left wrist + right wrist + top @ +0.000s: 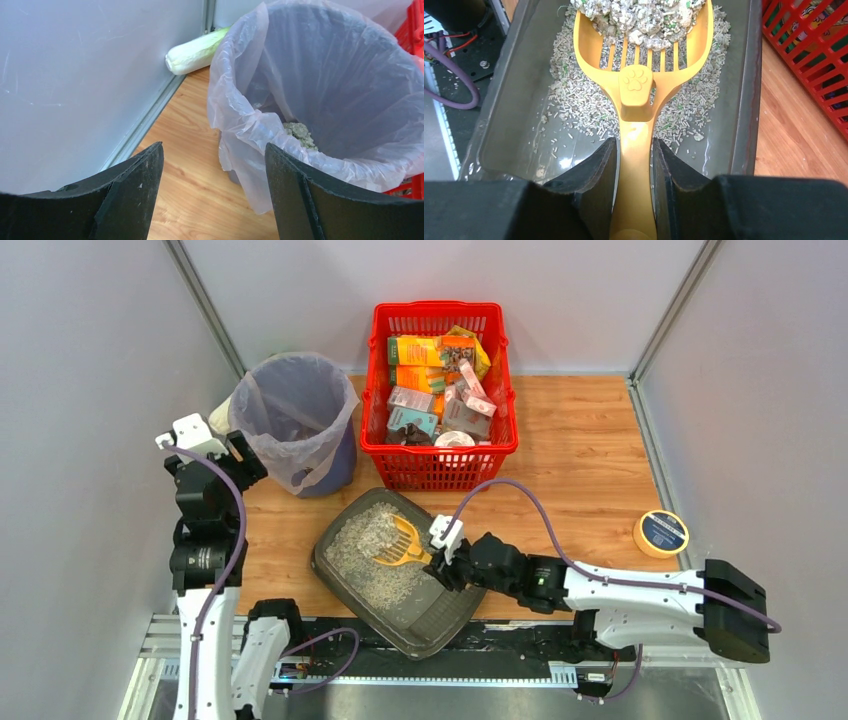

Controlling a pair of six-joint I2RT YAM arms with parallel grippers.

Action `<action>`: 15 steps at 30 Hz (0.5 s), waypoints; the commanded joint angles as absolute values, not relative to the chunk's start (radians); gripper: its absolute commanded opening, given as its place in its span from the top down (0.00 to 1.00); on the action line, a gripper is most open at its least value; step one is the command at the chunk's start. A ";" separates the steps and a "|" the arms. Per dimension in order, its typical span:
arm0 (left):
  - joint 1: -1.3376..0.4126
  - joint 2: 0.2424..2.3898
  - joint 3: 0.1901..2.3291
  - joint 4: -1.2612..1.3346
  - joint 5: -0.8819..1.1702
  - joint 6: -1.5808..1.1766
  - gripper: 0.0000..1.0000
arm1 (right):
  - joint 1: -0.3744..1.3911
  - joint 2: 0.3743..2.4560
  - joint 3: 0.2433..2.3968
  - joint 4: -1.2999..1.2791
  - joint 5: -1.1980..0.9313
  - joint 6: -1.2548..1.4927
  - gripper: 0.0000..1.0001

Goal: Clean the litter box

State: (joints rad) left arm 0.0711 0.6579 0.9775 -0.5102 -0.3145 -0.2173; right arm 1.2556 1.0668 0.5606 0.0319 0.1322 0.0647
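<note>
Wooden table (580,440) bears litter box (432,618), bin (342,452), basket (437,310), tape roll (661,533), perhaps cabbage (195,52).

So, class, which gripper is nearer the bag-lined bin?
Left. The left gripper stands open just beside the bin; the right gripper is farther off over the litter box, shut on the yellow scoop.

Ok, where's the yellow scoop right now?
The scoop is in the litter box at the centre of the top view, on the near side of the red basket. The right gripper clamps its handle, and its head is loaded with litter.
</note>
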 commanded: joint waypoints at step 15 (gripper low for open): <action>0.078 0.612 0.907 -0.402 -0.311 -0.173 0.18 | 1.438 1.051 0.508 0.252 0.422 0.143 1.00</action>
State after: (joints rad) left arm 0.0734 0.6052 0.9077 -0.4435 -0.3382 -0.1768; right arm 1.3838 1.0313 0.4381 0.2230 0.3241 0.1207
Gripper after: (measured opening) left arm 0.819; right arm 0.292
